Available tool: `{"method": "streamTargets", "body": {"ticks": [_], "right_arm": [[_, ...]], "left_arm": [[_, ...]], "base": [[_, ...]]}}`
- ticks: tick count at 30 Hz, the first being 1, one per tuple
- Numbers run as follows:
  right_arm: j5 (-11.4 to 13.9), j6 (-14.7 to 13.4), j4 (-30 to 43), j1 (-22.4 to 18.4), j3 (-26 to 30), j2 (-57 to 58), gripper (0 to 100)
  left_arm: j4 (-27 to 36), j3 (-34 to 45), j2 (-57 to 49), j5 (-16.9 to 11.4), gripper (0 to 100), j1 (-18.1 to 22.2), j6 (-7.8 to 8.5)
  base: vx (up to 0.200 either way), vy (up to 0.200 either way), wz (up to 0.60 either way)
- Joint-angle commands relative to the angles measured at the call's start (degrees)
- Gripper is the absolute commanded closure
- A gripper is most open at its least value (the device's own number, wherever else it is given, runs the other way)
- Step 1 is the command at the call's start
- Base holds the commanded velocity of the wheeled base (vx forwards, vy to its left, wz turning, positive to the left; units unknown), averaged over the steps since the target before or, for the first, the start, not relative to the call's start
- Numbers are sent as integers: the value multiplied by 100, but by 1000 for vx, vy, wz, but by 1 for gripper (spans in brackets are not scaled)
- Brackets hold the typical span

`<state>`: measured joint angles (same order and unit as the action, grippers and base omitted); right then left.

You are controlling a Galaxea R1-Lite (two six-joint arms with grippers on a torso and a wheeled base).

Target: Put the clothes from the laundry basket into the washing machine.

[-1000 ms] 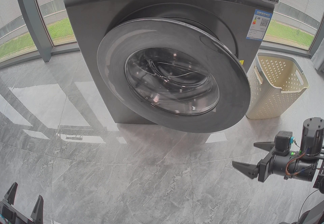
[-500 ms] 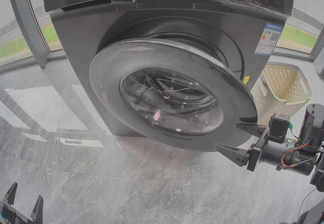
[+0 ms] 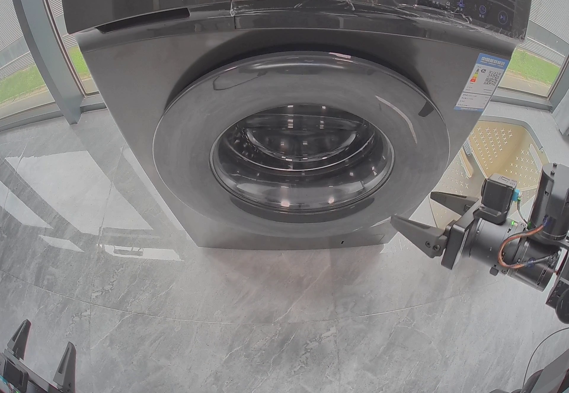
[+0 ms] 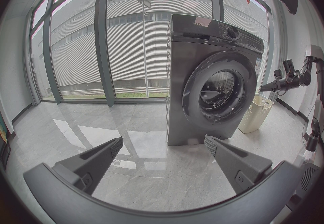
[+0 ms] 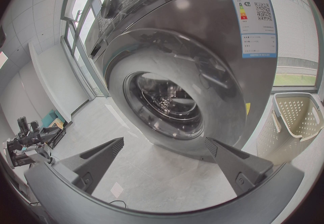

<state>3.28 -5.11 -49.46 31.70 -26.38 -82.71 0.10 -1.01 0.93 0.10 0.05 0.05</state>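
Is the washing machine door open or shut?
Shut, it seems: the door lies flush against the washing machine front, no gap showing. Latching cannot be told.

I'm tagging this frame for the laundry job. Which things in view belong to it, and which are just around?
Job: washing machine, its door, laundry basket, right gripper, left gripper.
Just around: energy label, window post, floor.

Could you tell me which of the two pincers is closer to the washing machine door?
The right pincer, open beside the door; the left pincer hangs far back from it.
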Motion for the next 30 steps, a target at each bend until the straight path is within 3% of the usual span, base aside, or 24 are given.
{"method": "streamTargets", "body": {"ticks": [1, 11, 21, 30], "right_arm": [[41, 1, -29, 109, 203, 45, 0], [50, -69, -64, 232, 151, 45, 0], [-20, -43, -1145, 495, -148, -219, 0], [-29, -43, -1268, 478, -192, -245, 0]], "left_arm": [[-1, 92, -84, 8, 0, -5, 4], [8, 92, -84, -1, 0, -5, 13], [8, 92, -84, -45, 0, -5, 4], [8, 92, -75, -45, 0, -5, -5]], "base": [[0, 0, 0], [0, 0, 0], [0, 0, 0], [200, 0, 0]]}}
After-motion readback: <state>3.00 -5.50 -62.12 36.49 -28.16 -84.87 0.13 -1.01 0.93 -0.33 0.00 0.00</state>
